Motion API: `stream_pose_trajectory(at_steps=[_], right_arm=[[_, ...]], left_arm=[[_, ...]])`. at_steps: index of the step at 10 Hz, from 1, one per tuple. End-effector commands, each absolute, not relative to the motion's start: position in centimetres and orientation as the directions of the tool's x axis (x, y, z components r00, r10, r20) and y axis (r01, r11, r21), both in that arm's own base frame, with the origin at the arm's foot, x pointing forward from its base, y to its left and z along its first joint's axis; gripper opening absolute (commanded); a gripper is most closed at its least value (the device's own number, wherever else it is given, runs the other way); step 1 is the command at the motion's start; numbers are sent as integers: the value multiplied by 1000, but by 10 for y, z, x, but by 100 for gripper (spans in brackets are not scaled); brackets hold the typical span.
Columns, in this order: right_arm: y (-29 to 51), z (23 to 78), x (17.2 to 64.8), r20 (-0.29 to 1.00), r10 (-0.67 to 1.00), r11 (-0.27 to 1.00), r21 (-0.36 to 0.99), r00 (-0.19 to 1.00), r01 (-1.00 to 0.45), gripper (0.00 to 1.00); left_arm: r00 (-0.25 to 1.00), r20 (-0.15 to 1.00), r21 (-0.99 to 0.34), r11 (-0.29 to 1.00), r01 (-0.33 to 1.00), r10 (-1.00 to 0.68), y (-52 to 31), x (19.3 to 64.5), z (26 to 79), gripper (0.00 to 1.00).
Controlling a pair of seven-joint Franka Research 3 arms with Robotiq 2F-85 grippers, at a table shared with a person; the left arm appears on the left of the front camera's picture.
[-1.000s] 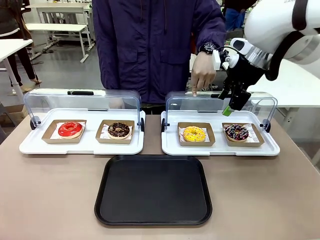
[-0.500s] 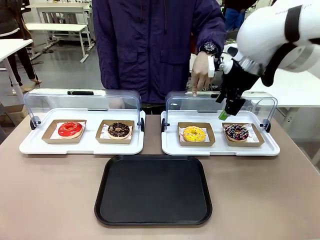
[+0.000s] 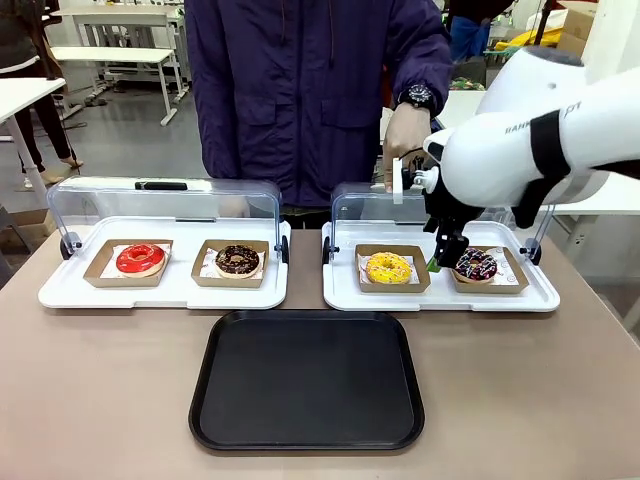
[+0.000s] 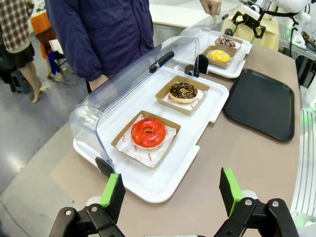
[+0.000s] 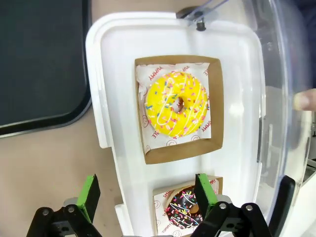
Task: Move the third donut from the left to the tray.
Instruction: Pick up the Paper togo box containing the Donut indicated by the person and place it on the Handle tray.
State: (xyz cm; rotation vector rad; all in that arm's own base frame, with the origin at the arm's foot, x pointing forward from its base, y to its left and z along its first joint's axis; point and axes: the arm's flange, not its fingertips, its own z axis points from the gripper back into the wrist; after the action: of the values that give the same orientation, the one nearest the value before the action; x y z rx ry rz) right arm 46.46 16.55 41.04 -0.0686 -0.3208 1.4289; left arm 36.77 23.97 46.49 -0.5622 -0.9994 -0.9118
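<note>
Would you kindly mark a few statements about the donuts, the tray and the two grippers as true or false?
1. The yellow donut sits in its brown holder on the right white display tray. True.
2. The black tray already holds a donut. False: nothing lies on it.
3. The right gripper grips the yellow donut. False: it is open and holds nothing.
4. The left gripper is open. True.
5. The person's hand holds the red donut. False: the hand is behind the right display tray's lid.
</note>
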Motion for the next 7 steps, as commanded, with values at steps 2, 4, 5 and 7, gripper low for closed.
stream_pose_trajectory(at_steps=[2,4,5,7], right_arm=[[171,388,466,148,984,139,-287,100,-948,100],[172,378,469,119,989,122,-307,89,-944,100],[174,372,473,108,991,113,-317,83,-942,100],[174,359,485,107,992,98,-312,68,-945,100]], left_arm=[[230,891,4,512,859,-392,240,366,466,100],[230,891,4,512,859,-392,240,366,466,100],[230,891,4,512,859,-392,240,366,466,100],[230,891,4,512,859,-392,240,366,466,100]])
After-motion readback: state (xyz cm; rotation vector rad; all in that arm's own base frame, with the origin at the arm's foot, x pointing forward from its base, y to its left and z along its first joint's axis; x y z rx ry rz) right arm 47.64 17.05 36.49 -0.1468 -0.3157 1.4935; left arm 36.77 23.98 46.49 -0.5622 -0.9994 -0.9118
